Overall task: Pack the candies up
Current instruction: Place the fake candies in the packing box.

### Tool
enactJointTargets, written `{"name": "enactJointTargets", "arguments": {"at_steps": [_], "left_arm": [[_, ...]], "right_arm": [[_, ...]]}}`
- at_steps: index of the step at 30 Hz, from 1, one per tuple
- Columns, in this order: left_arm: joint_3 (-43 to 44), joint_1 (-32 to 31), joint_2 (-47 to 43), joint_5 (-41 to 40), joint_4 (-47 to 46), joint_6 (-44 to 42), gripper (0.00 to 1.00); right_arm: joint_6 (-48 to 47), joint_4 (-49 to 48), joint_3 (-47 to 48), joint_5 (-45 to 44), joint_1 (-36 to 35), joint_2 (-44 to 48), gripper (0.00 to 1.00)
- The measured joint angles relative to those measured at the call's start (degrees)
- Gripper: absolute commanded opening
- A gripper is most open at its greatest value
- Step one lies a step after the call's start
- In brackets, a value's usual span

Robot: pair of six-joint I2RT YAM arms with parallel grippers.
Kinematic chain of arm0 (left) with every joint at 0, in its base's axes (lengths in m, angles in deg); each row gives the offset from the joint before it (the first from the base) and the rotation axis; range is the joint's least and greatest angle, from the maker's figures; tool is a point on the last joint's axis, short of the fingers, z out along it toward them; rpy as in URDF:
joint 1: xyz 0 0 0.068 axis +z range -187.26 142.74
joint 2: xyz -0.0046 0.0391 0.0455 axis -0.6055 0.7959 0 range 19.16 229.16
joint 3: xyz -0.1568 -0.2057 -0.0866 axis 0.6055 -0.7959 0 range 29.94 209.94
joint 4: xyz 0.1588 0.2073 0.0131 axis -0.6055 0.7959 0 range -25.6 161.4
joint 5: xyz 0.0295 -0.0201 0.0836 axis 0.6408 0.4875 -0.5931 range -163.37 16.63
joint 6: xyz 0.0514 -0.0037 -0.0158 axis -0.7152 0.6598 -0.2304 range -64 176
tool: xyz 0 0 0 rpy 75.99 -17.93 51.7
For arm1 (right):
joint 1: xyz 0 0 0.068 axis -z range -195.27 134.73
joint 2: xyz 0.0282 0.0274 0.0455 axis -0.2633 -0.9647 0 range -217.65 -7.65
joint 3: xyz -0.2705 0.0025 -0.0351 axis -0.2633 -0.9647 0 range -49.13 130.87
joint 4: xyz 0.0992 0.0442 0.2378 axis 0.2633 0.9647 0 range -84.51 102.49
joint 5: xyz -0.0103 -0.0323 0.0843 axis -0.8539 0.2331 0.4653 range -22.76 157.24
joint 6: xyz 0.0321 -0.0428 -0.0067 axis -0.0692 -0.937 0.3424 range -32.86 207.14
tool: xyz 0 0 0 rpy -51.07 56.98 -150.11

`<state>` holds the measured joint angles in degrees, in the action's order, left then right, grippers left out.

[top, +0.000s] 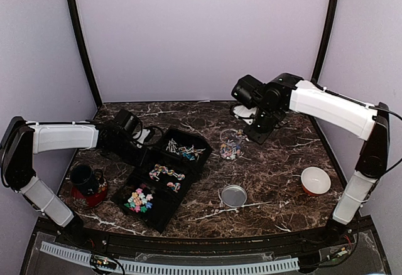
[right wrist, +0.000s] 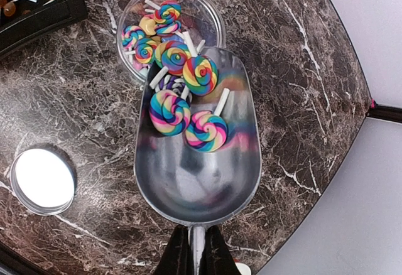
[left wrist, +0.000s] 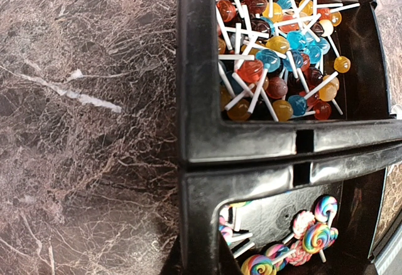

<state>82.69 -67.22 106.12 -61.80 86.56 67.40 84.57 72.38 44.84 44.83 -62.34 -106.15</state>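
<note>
Your swirl lollipops (right wrist: 188, 108) lie partly in the metal scoop (right wrist: 201, 181) and partly in the clear jar (right wrist: 210, 17) under the scoop's lip, on the counter (right wrist: 301, 99). Your right fingers (right wrist: 177, 257) are clamped on the scoop's handle. A round lid (right wrist: 43, 179) lies near the jar. Your left fingers (top: 143, 138) are clamped on the wall of the black compartment tray (left wrist: 188, 99), which holds ball lollipops (left wrist: 276, 55) and more swirls.

Marble table (top: 276, 162) bears tray (top: 158, 217), jar (top: 231, 145), lid (top: 233, 195), bowl (top: 304, 181).

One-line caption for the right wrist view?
Right hand holds a metal scoop of swirl lollipops at a clear jar.
</note>
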Motion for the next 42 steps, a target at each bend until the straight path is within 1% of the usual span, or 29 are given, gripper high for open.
{"name": "enactJointTargets", "arguments": {"at_steps": [8,33,39,42], "left_arm": [[0.0,0.0,0.0,0.0,0.0,0.0,0.0],[0.0,0.0,0.0,1.6,0.0,0.8,0.0],[0.0,0.0,0.0,1.7,0.0,0.9,0.0],[0.0,0.0,0.0,1.7,0.0,0.8,0.0]], "right_arm": [[-0.4,1.5,0.8,-1.0,-1.4,-1.4,0.0],[-4.3,3.5,1.1,-15.2,-5.7,-4.2,0.0],[-5.6,3.1,1.1,-17.3,-6.6,-4.2,0.0],[-5.6,2.4,1.1,-17.1,-6.6,-4.0,0.0]]}}
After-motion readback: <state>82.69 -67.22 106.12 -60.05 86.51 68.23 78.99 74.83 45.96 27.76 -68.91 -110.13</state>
